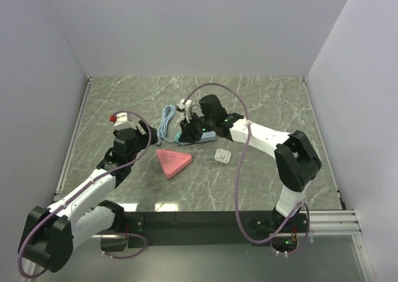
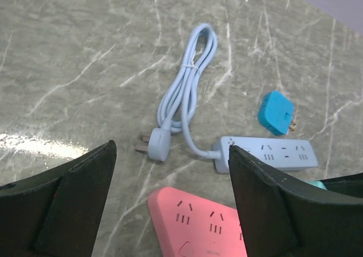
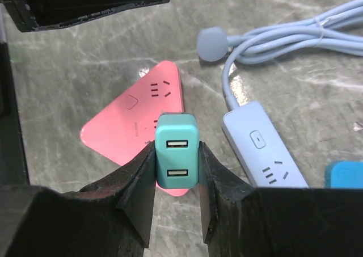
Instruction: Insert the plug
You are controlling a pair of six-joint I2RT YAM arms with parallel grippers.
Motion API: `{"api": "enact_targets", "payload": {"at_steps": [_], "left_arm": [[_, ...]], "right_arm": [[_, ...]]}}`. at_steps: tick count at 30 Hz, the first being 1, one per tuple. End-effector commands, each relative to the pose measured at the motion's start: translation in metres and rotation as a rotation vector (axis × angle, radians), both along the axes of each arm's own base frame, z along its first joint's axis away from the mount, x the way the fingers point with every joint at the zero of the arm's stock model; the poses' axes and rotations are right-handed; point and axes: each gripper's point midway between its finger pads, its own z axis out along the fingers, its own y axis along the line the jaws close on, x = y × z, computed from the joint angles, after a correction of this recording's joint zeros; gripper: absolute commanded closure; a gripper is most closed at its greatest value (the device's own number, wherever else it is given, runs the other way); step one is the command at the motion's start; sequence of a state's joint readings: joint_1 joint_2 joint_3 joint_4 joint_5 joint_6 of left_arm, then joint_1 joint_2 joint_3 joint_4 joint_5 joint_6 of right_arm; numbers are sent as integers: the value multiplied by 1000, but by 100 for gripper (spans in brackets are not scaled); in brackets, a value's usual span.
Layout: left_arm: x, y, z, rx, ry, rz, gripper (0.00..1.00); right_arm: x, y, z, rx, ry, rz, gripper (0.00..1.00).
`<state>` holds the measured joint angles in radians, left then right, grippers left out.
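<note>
Teal plug [image 3: 177, 180], USB ports [image 3: 176, 144] facing the wrist, stands lengthwise between grasping right fingers [image 3: 139, 197]; left fingers [image 2: 68, 206] spread.

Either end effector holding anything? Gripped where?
Right end effector pinches the teal USB charger by its side faces. Left end effector open, empty.

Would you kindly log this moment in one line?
right pincer: shut on teal charger | left pincer: open, empty | charger: not yet inserted
</note>
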<state>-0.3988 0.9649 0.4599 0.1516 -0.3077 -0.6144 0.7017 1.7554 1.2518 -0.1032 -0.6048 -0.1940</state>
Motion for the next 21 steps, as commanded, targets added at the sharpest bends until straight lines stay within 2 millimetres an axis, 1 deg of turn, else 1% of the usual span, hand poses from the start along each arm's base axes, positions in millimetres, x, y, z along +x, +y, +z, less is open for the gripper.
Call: {"api": "enact_targets", "payload": {"at_steps": [1, 2, 4, 5, 6, 8, 11, 14, 15, 17, 18, 21], "left_arm": [[2, -2, -6, -34, 14, -3, 14], [2, -1, -7, -30, 20, -3, 14], [4, -1, -12, -26, 37, -4, 14], [4, -1, -13, -30, 37, -10, 14], [5, -2, -14, -32, 39, -13, 13], [5, -2, -15, -35, 41, -21, 13], [5, -2, -16, -34, 45, -25, 13], [6, -3, -18, -36, 48, -32, 13], [7, -3, -19, -34, 51, -33, 13], [7, -6, -20, -37, 56, -47, 13], [8, -7, -22, -35, 63, -52, 13], [9, -10, -26, -35, 74, -64, 13]], "right_arm": [[5, 14, 12, -25, -62, 29, 100], [1, 18, 2, -44, -51, 45, 100], [0, 22, -1, -63, -54, 57, 100], [-4, 25, -9, -81, -43, 68, 100], [-3, 27, -8, -84, -48, 72, 100], [-3, 28, -17, -108, -42, 75, 100], [-5, 30, -22, -128, -42, 81, 100], [-5, 26, -25, -144, -40, 72, 100], [-4, 22, -29, -167, -40, 52, 100], [-3, 16, -27, -183, -47, 32, 100], [-5, 11, -32, -199, -46, 19, 100], [-8, 4, -33, -197, -47, -1, 100]]}}
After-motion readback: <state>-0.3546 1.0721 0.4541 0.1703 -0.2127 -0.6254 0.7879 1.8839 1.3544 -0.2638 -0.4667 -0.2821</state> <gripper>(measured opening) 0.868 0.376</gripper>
